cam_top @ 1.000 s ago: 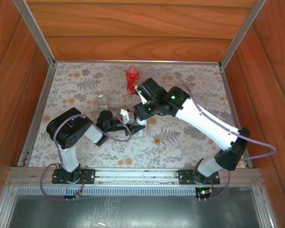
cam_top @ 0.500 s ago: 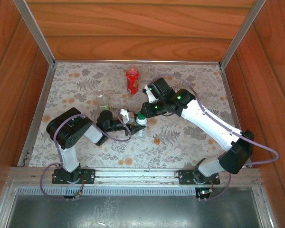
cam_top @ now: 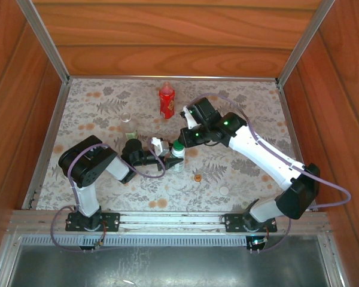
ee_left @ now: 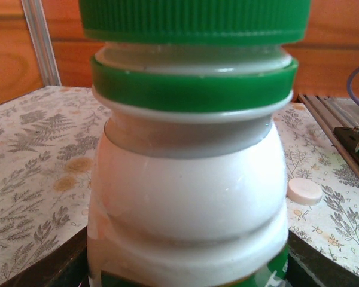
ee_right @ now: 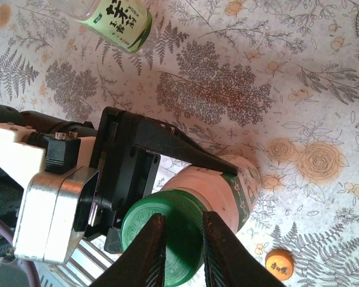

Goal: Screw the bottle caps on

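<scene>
Centre crowded, far right open
Red plastic bottle (cam_top: 166,100) and clear pale-green-labelled bottle (cam_top: 127,122) stand at back; floral tablecloth (cam_top: 257,101) bare far right.

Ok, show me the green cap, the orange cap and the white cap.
green cap (ee_left: 194,21), left wrist view, ribbed side wall.
orange cap (ee_right: 279,263), right wrist view, top face.
white cap (ee_left: 304,191), left wrist view, top face.
</scene>
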Robot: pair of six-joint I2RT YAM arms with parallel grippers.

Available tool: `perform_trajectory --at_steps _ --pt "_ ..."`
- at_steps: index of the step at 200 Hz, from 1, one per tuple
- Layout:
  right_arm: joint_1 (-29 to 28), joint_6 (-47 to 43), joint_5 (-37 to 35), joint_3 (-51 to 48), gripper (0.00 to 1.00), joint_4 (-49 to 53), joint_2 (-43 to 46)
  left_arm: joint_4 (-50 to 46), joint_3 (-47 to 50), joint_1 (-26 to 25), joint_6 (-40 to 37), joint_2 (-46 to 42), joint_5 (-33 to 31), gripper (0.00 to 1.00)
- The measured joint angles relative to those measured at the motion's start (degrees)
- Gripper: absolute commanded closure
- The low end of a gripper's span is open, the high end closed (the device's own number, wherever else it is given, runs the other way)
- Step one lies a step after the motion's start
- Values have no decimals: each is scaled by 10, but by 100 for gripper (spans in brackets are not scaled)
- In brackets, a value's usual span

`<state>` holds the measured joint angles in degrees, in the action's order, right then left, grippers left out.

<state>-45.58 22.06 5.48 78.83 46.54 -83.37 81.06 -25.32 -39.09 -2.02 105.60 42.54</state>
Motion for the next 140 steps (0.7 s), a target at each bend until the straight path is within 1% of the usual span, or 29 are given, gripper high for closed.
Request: perform_trajectory --at_steps 32,70,109,140 --pt "4 13 13 -22 83 -13 18 3 0 0 -1 2 2 42" --pt "7 34 46 -62 84 -21 57 5 0 1 -3 3 6 42" --pt "8 41 67 -68 78 -22 66 4 -2 1 3 4 6 42" --pt "31 40 71 -63 77 -31 56 4 -3 1 3 5 6 42"
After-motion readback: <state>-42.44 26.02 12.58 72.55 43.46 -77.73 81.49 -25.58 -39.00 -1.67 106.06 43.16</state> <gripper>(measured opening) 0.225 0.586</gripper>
